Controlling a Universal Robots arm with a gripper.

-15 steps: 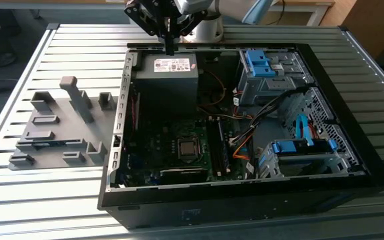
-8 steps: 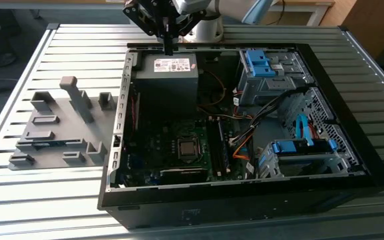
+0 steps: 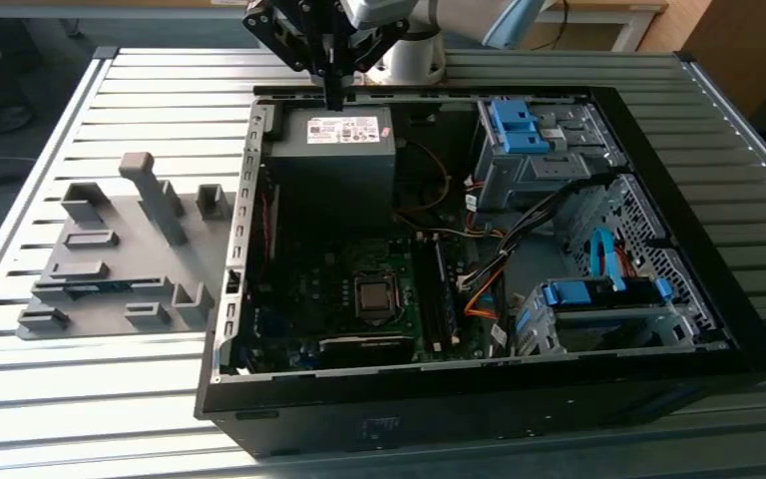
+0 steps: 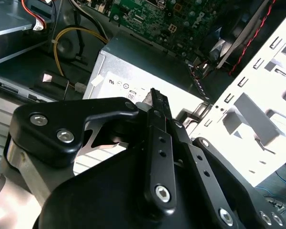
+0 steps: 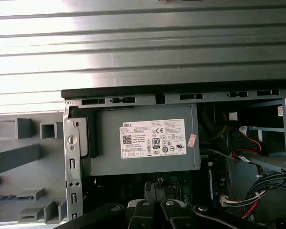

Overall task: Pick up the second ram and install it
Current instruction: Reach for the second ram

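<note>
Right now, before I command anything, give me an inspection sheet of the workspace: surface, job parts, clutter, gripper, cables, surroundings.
Surface: ribbed grey metal table carrying an open black computer case on its side, with a grey plastic holder at the exterior view's left.
Job's things: slim blue-green circuit-board ram stick lies in the holder, not gripped.
Clutter: grey metal power supply box and bright-blue plastic drive clips inside the case.
Gripper: black two-finger gripper is shut with nothing seen in it, above the power supply and away from the stick.
Cables: orange, red and blue leads and a black bundle, all inside the case.
Surroundings: white robot base; wooden furniture.
</note>
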